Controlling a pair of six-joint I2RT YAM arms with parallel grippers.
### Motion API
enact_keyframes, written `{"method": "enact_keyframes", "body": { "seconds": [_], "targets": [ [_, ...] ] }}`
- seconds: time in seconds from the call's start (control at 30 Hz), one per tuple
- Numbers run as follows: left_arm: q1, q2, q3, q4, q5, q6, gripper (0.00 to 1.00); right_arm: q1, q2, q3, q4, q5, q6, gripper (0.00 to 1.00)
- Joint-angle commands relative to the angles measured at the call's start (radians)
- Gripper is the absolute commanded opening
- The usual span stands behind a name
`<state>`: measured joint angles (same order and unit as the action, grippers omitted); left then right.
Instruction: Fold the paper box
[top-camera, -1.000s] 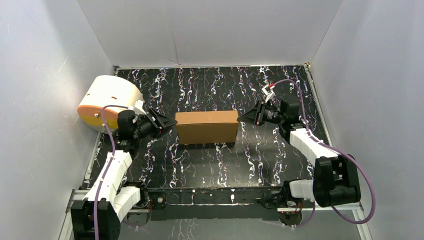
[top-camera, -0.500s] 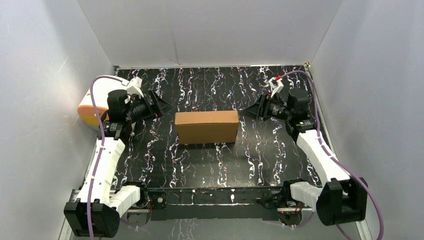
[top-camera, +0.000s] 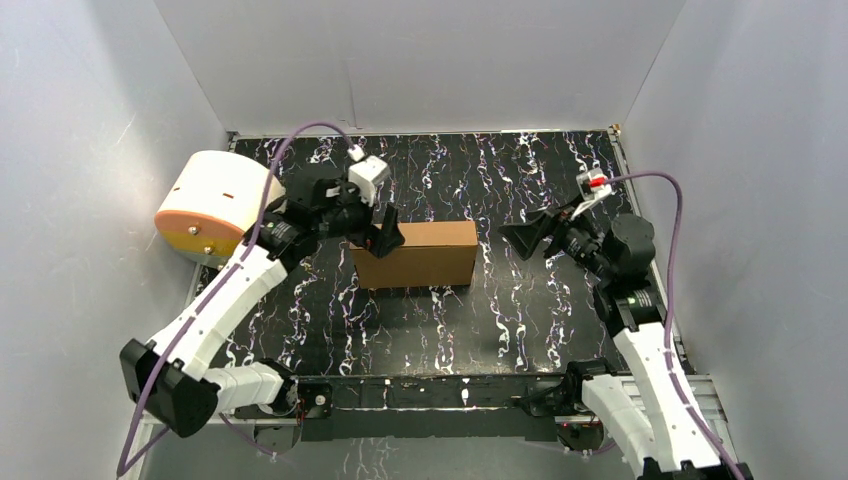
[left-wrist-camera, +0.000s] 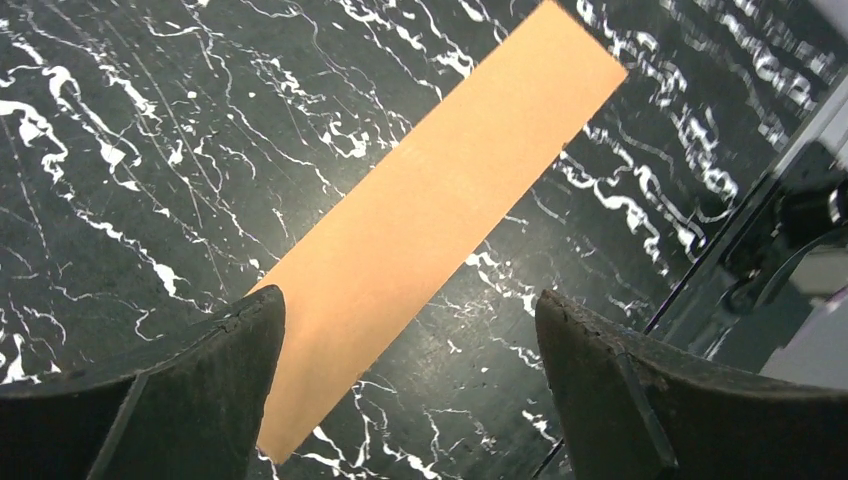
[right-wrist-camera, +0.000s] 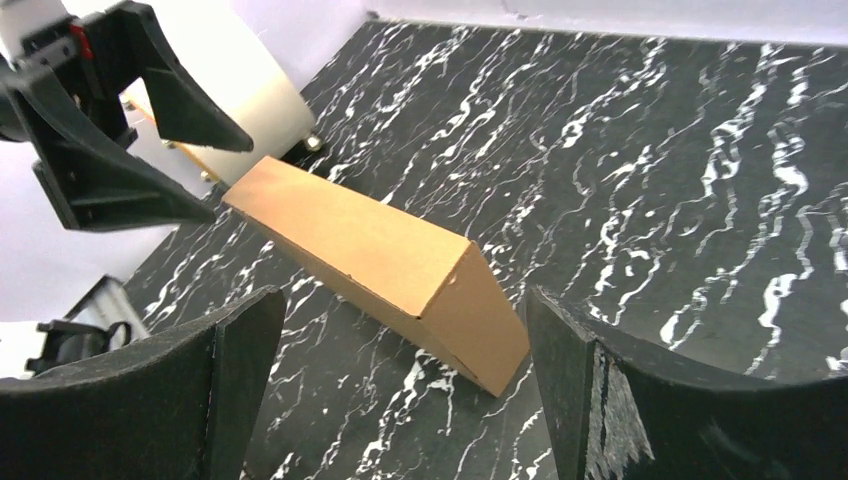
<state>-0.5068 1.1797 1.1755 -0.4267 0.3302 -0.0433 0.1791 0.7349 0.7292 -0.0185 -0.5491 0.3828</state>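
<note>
The paper box (top-camera: 413, 253) is a closed, plain brown rectangular box standing on its long narrow side in the middle of the black marbled table. My left gripper (top-camera: 386, 236) hovers over its left end, open and empty. In the left wrist view the box's top (left-wrist-camera: 450, 190) runs as a diagonal strip below the open left gripper (left-wrist-camera: 407, 310), partly behind the left finger. My right gripper (top-camera: 524, 236) hangs a short way off the box's right end, open and holding nothing. From the right wrist, the box (right-wrist-camera: 380, 255) shows its right end face beyond the open right gripper (right-wrist-camera: 405, 300).
A cream-white cylinder with an orange face (top-camera: 212, 201) lies at the far left against the wall, behind the left arm. White walls enclose the table on three sides. The metal base rail (top-camera: 430, 392) runs along the near edge.
Both sets of jaws have spread wider and both arms have risen. The left gripper swung from beside the box's left end to over it. The right gripper drew back to the right.
</note>
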Motion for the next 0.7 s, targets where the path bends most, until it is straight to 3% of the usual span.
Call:
{"method": "enact_keyframes", "body": {
  "seconds": [0.0,0.1,0.3,0.67],
  "targets": [
    [-0.076,0.059,0.072,-0.055,-0.057,0.197,0.93,0.002,-0.101,-0.024,0.021,0.139,-0.064,0.99],
    [-0.136,0.107,0.100,-0.053,-0.083,0.295,0.93,0.001,-0.136,-0.039,-0.008,0.166,-0.098,0.99],
    [-0.152,0.202,0.148,-0.060,-0.061,0.462,0.94,0.001,-0.143,-0.046,-0.055,0.157,-0.133,0.99],
    [-0.164,0.331,0.197,-0.107,0.031,0.562,0.89,0.002,-0.152,-0.053,-0.075,0.158,-0.173,0.99]
  ]
}}
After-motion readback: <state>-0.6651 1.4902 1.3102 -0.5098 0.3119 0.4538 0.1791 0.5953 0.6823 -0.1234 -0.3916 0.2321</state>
